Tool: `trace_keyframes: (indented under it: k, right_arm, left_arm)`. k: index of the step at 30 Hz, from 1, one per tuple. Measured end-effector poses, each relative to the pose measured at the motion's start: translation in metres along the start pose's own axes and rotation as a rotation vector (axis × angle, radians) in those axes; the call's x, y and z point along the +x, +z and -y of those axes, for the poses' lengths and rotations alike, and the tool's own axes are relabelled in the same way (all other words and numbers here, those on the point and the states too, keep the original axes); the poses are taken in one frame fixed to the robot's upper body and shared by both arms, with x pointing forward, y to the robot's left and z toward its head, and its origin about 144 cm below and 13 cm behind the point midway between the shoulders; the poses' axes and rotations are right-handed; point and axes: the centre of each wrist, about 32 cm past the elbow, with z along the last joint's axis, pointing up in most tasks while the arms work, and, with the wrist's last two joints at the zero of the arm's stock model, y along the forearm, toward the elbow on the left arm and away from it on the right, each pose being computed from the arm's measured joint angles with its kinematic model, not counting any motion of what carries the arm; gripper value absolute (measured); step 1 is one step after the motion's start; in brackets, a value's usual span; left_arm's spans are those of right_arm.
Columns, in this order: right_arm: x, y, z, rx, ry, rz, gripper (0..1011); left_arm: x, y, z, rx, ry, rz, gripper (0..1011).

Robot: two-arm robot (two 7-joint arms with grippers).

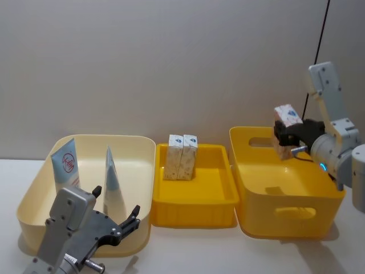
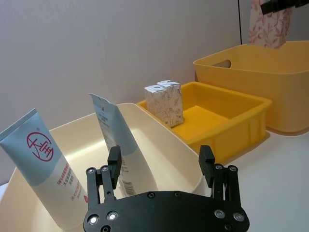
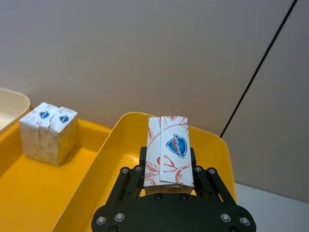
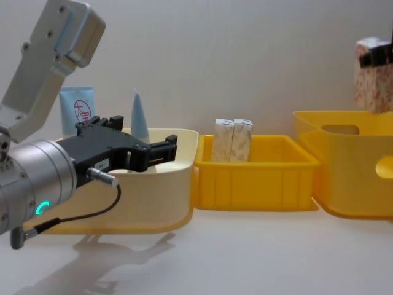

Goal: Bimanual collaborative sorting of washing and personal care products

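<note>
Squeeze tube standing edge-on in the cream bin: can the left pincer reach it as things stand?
Probably yes. The left pincer is open at the near wall of the cream bin, facing the squeeze tube, which stands above the rim with nothing between them.

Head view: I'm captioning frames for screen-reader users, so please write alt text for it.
The right gripper, shut on a white carton, holds it above the tall yellow bin on the right. Two more cartons stand in the shallow yellow tray at centre. Two blue-and-white tubes lean in the cream bin, with the open left gripper near its front.
</note>
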Motion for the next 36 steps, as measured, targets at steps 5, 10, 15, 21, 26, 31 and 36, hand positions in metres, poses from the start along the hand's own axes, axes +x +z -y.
trace_keyframes:
  k: [5, 10, 15, 21, 26, 31, 36]
  right_arm:
    - [0.005, -0.006, -0.009, -0.043, 0.060, -0.025, 404]
    - [0.007, -0.010, -0.016, -0.071, 0.105, -0.046, 404]
    - [0.008, -0.013, -0.021, -0.089, 0.138, -0.061, 494]
    - [0.009, -0.015, -0.024, -0.105, 0.162, -0.074, 691]
    - [0.009, -0.016, -0.026, -0.112, 0.176, -0.081, 843]
    - [0.010, -0.017, -0.027, -0.117, 0.183, -0.085, 955]
    - [0.010, -0.018, -0.028, -0.121, 0.189, -0.088, 1001]
  left_arm:
    - [0.000, 0.000, 0.000, 0.000, 0.000, 0.000, 1000]
    - [0.000, 0.000, 0.000, 0.000, 0.000, 0.000, 1000]
    - [0.000, 0.000, 0.000, 0.000, 0.000, 0.000, 999]
    - [0.000, 0.000, 0.000, 0.000, 0.000, 0.000, 1000]
    - [0.000, 0.000, 0.000, 0.000, 0.000, 0.000, 1000]
    - [0.000, 0.000, 0.000, 0.000, 0.000, 0.000, 1000]
    - [0.000, 0.000, 0.000, -0.001, 0.000, 0.000, 1000]
